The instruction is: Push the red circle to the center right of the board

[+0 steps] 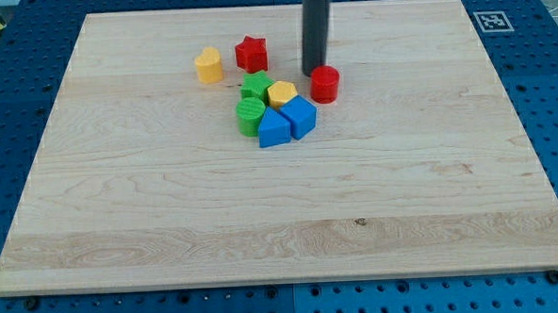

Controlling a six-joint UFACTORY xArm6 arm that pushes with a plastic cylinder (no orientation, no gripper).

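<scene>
The red circle [325, 83] stands on the wooden board [281, 204], a little above the board's middle. My tip [313, 73] is just to the upper left of the red circle, touching or nearly touching it. Left of the red circle lies a tight cluster: a yellow hexagon [282, 92], a green star [255, 85], a green circle [251, 115], a blue cube [299, 115] and a blue triangle [273, 129].
A red star [251, 53] and a yellow block [208, 64] lie at the upper left of the cluster. A printed marker [490, 21] sits at the board's top right corner. Blue pegboard [3, 112] surrounds the board.
</scene>
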